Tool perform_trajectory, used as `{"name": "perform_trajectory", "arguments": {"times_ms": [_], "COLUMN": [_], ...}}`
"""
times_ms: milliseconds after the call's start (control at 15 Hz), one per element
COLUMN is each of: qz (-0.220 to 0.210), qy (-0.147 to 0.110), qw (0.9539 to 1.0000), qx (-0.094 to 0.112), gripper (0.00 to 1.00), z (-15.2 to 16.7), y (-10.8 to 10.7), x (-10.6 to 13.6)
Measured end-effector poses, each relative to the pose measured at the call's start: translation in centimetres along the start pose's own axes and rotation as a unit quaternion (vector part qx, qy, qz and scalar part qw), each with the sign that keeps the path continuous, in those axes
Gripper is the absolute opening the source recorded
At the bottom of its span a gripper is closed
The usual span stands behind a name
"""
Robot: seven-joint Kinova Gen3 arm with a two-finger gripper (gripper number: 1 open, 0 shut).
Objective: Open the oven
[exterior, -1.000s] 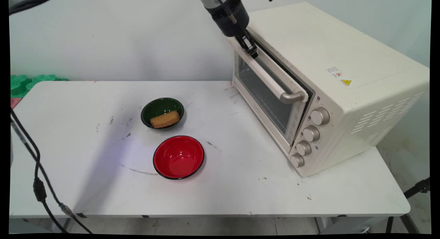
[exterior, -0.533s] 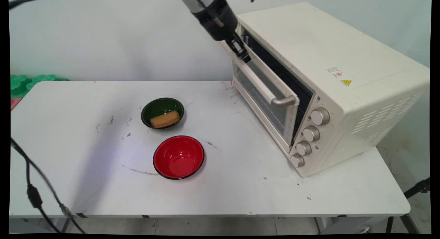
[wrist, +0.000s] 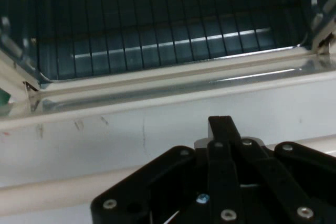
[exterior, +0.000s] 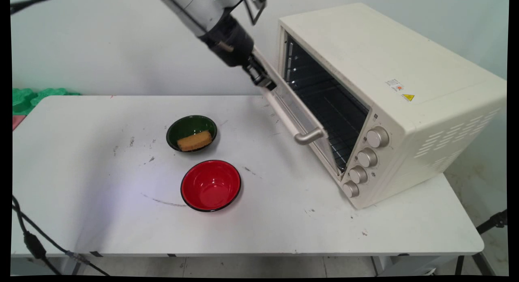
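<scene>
Fingers (exterior: 265, 82) pinched on oven door (exterior: 302, 111) top edge | door half down, handle (exterior: 292, 120) running toward bench (exterior: 121, 217) front | oven (exterior: 389, 91) cavity beyond fingertips

Arm enters from the upper left, white link then black wrist, slanting down and to the right. Gripper (exterior: 262, 80) sits high above the tabletop's far side, pointing down-right. Hand view: black linkage drawn together, fingers (wrist: 220, 129) closed.
</scene>
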Motion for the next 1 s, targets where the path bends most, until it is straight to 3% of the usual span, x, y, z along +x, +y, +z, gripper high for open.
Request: {"name": "perform_trajectory", "arguments": {"times_ms": [1000], "qz": [0.005], "qy": [0.054], "qw": [0.9985], "qx": [0.001], "gripper": [0.00], "z": [1.6], "y": [1.3], "x": [-14.6]}}
